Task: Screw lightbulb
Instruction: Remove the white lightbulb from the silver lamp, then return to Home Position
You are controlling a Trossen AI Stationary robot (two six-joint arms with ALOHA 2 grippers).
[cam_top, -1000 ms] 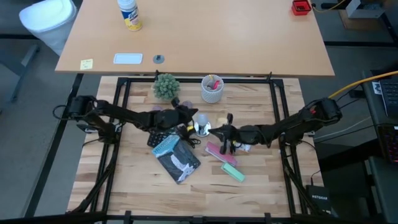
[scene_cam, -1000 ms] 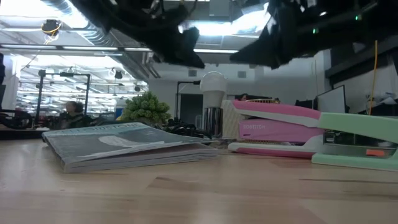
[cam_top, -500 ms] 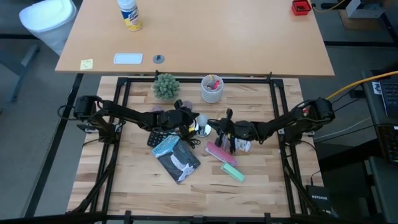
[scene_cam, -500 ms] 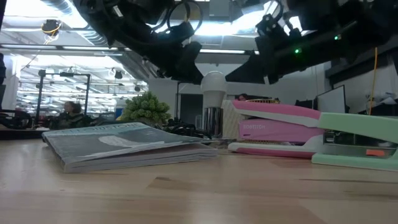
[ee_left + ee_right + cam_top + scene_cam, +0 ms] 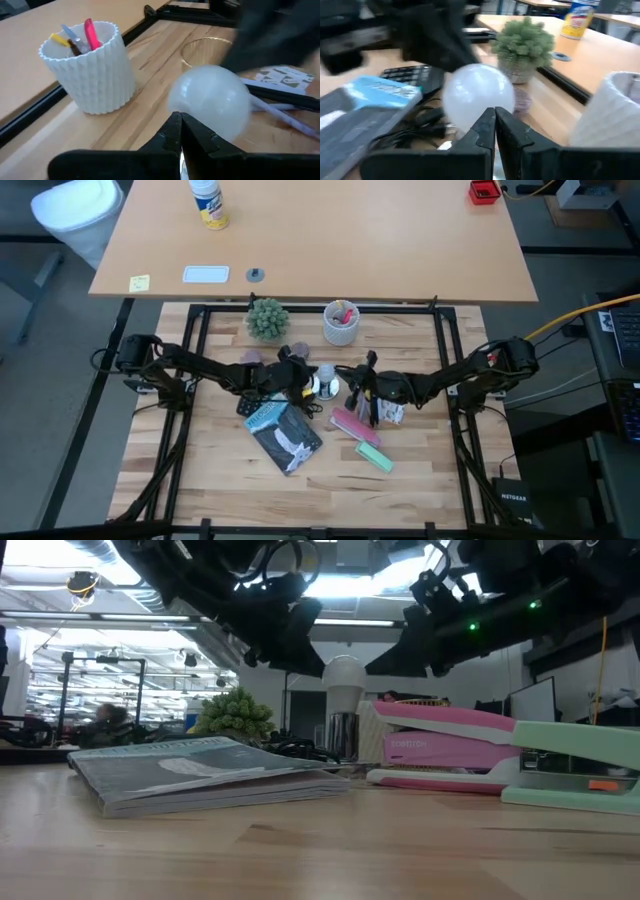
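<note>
Listing by size from my remote station: the wooden table (image 5: 220, 490) carries the work items. Left arm (image 5: 200, 367) reaches in from its side toward the centre, and the right arm (image 5: 450, 380) does likewise from the opposite side. A book (image 5: 285, 435) with a light blue cover lies flat near the middle, just in front of the left arm's wrist. A pink stapler (image 5: 355, 426) lies beside the book, with a green stapler (image 5: 375, 457) just beyond it. A small green plant (image 5: 267, 318) and a white ribbed cup (image 5: 342, 323) holding pink items stand at the back edge, near each other. A dark calculator (image 5: 412, 76) sits partly under the left arm. The lightbulb (image 5: 325, 373) stands upright at the table's centre on a metallic base, between the two grippers; in the low view its white globe (image 5: 344, 675) rises above the stapler line. Left gripper (image 5: 180, 132) sits close against the bulb, its fingers pressed together with no gap showing, not around the globe. Right gripper (image 5: 494, 127) is likewise closed tight, its tips just beside the bulb; whether either tip actually touches the glass I cannot tell from these blurred wrist views.
</note>
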